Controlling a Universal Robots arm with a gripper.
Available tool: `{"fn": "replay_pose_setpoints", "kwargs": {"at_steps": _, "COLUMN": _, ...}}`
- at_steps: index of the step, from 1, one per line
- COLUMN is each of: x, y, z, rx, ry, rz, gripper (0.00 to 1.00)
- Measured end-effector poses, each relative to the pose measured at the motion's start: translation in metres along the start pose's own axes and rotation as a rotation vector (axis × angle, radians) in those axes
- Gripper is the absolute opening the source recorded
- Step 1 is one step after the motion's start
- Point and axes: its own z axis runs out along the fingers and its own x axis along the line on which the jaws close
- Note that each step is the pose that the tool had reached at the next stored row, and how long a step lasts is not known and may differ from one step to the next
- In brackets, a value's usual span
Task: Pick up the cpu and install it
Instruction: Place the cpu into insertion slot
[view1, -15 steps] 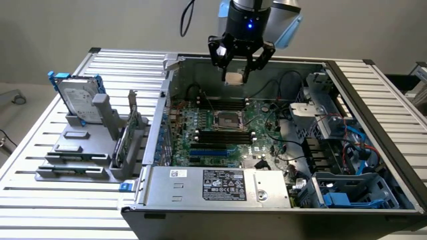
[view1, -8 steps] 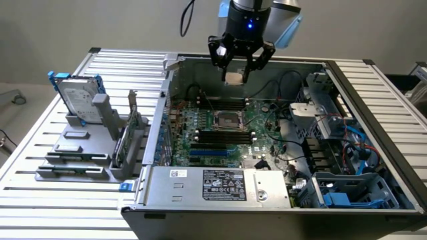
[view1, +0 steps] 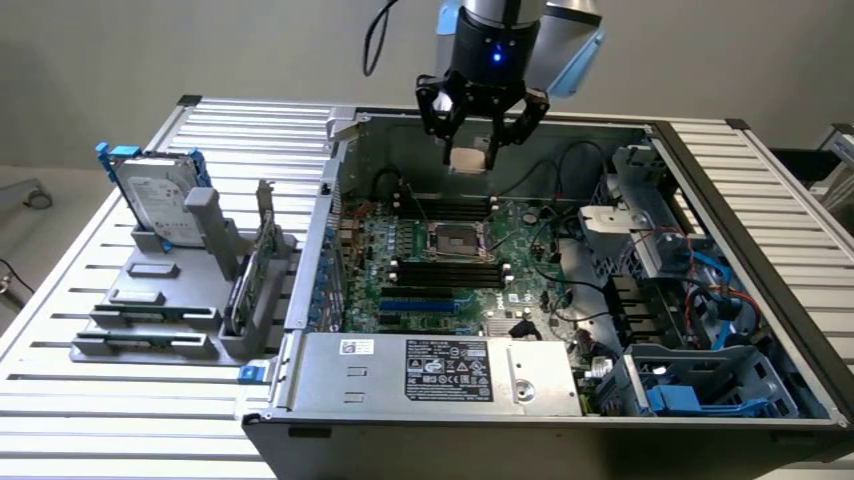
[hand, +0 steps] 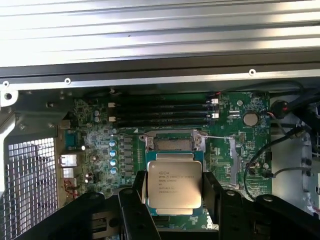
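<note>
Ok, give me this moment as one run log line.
gripper: shut on cpu | location: above open computer case | socket: empty

Arm (view1: 501, 30) is being cut off by exterior view's upper edge; computer case (view1: 400, 445) and table (view1: 80, 420) are being cropped at its lower edge. In wrist view, print on cpu (hand: 174, 184) is being rendered too small to read. Cpu side edges are being covered by tool (hand: 175, 194) fingers (hand: 131, 210). Socket (hand: 174, 143) is being partly hidden behind cpu.
</note>
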Motion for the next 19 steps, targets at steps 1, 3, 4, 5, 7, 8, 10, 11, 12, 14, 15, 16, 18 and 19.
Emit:
{"fn": "replay_pose_setpoints", "kwargs": {"at_steps": 1, "x": -0.0001, "y": -0.0001, "z": 0.0011, "rx": -0.0008, "ry": -0.0014, "rz": 0.018, "gripper": 0.55}}
{"fn": "replay_pose_setpoints", "kwargs": {"at_steps": 3, "x": -0.0001, "y": -0.0002, "z": 0.0028, "rx": -0.0026, "ry": -0.0041, "rz": 0.055, "gripper": 0.55}}
{"fn": "replay_pose_setpoints", "kwargs": {"at_steps": 4, "x": -0.0002, "y": -0.0002, "z": 0.0035, "rx": -0.0036, "ry": -0.0055, "rz": 0.072, "gripper": 0.55}}
{"fn": "replay_pose_setpoints", "kwargs": {"at_steps": 5, "x": -0.0002, "y": -0.0003, "z": 0.0039, "rx": -0.0043, "ry": -0.0068, "rz": 0.09, "gripper": 0.55}}
{"fn": "replay_pose_setpoints", "kwargs": {"at_steps": 7, "x": -0.0002, "y": -0.0004, "z": 0.0046, "rx": -0.0058, "ry": -0.0095, "rz": 0.126, "gripper": 0.55}}
{"fn": "replay_pose_setpoints", "kwargs": {"at_steps": 8, "x": -0.0002, "y": -0.0004, "z": 0.0049, "rx": -0.0068, "ry": -0.0109, "rz": 0.144, "gripper": 0.55}}
{"fn": "replay_pose_setpoints", "kwargs": {"at_steps": 10, "x": -0.0003, "y": -0.0004, "z": 0.0056, "rx": -0.0087, "ry": -0.0137, "rz": 0.182, "gripper": 0.55}}
{"fn": "replay_pose_setpoints", "kwargs": {"at_steps": 11, "x": -0.0003, "y": -0.0004, "z": 0.0059, "rx": -0.0095, "ry": -0.0151, "rz": 0.2, "gripper": 0.55}}
{"fn": "replay_pose_setpoints", "kwargs": {"at_steps": 12, "x": -0.0003, "y": -0.0005, "z": 0.0062, "rx": -0.0104, "ry": -0.0164, "rz": 0.217, "gripper": 0.55}}
{"fn": "replay_pose_setpoints", "kwargs": {"at_steps": 14, "x": -0.0003, "y": -0.0005, "z": 0.0068, "rx": -0.0122, "ry": -0.0192, "rz": 0.253, "gripper": 0.55}}
{"fn": "replay_pose_setpoints", "kwargs": {"at_steps": 15, "x": -0.0003, "y": -0.0005, "z": 0.007, "rx": -0.013, "ry": -0.0206, "rz": 0.271, "gripper": 0.55}}
{"fn": "replay_pose_setpoints", "kwargs": {"at_steps": 16, "x": -0.0004, "y": -0.0005, "z": 0.0073, "rx": -0.014, "ry": -0.022, "rz": 0.29, "gripper": 0.55}}
{"fn": "replay_pose_setpoints", "kwargs": {"at_steps": 18, "x": -0.0004, "y": -0.0006, "z": 0.0078, "rx": -0.0157, "ry": -0.0247, "rz": 0.326, "gripper": 0.55}}
{"fn": "replay_pose_setpoints", "kwargs": {"at_steps": 19, "x": -0.0004, "y": -0.0006, "z": 0.008, "rx": -0.0166, "ry": -0.026, "rz": 0.344, "gripper": 0.55}}
